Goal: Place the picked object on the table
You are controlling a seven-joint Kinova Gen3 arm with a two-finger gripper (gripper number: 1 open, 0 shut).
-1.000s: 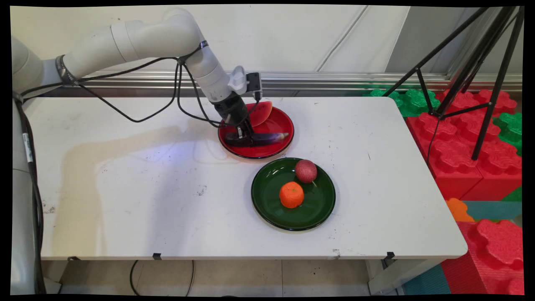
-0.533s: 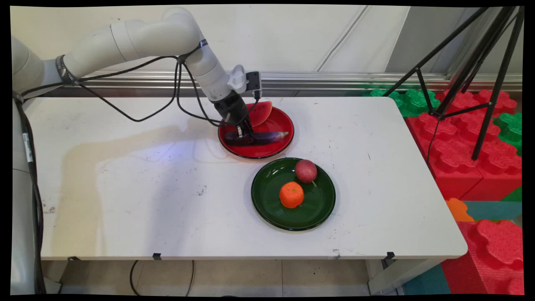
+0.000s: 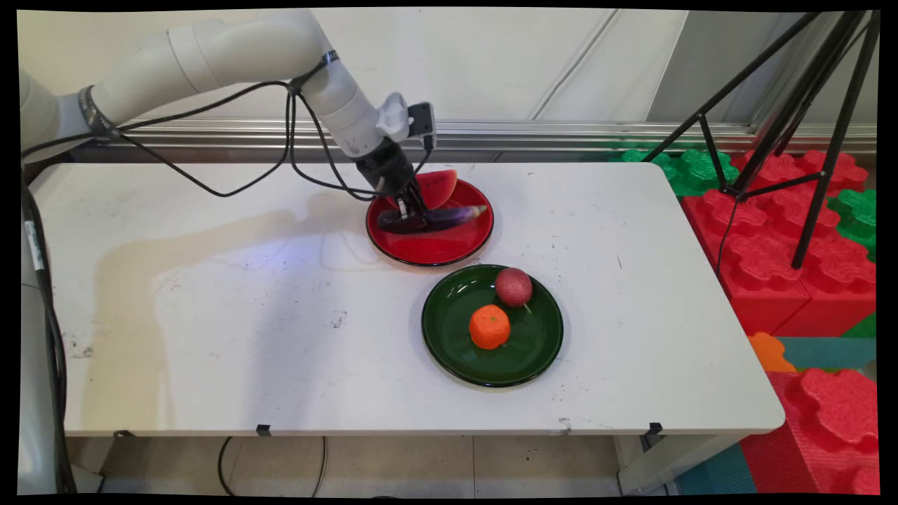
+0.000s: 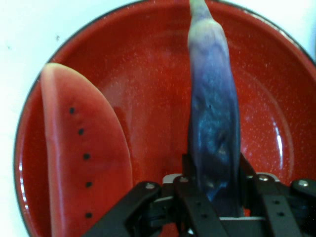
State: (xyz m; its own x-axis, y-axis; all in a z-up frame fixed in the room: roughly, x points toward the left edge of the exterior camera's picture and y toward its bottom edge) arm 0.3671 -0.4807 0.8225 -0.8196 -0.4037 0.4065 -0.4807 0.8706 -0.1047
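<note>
My gripper is shut on the dark thick end of a purple eggplant and holds it a little above the red plate, its pale tip tilted up to the right. In the hand view the eggplant runs straight up from between my fingers, over the red plate. A watermelon slice lies at the back of that plate; in the hand view the slice is to the left of the eggplant.
A green plate stands just in front of the red one, holding an orange and a dark red round fruit. A black tripod and red and green foam blocks stand beyond the table's right edge.
The gripper has risen with the eggplant, lifting it off the red plate; its tip now points upward to the right.
</note>
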